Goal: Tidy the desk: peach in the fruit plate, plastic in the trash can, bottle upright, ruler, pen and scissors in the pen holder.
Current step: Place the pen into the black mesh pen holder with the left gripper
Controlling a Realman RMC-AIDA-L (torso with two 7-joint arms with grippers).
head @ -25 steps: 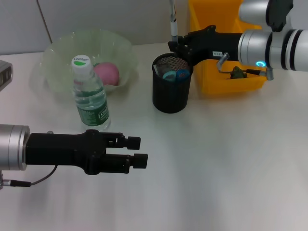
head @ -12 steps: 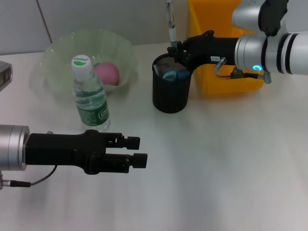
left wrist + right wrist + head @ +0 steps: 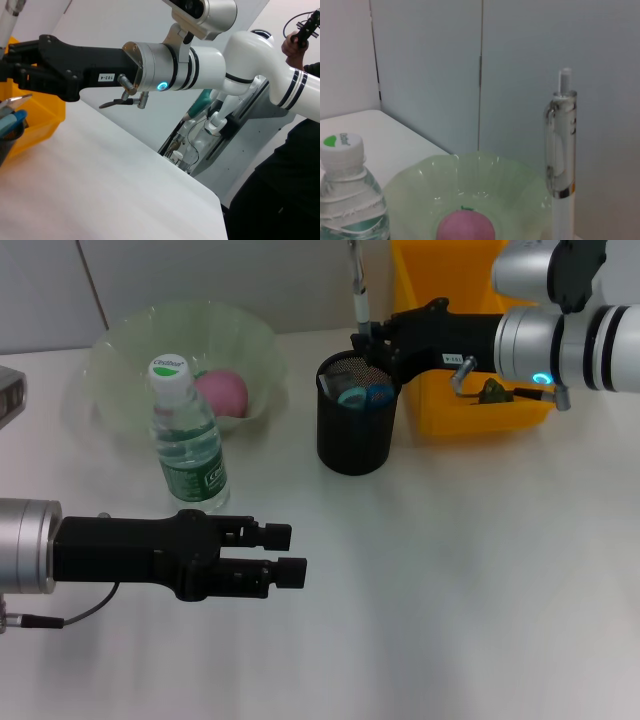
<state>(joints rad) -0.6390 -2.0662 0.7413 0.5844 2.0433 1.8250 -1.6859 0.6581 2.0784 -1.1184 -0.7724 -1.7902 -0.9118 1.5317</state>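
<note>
My right gripper is shut on a white pen, held upright just above the far rim of the black mesh pen holder. Blue-handled scissors stand inside the holder. The ruler is hidden. A pink peach lies in the green fruit plate. In front of the plate the bottle stands upright with its cap on. Dark plastic lies in the yellow trash can. My left gripper hovers open and empty near the front, below the bottle. The right wrist view shows the pen.
The yellow trash can stands right behind the pen holder, close to my right arm. The right wrist view also shows the bottle, peach and plate. The grey device at the left edge is my left arm's wrist camera.
My right gripper with the pen shifted slightly left, then back right, staying above the pen holder. The left arm has not moved.
</note>
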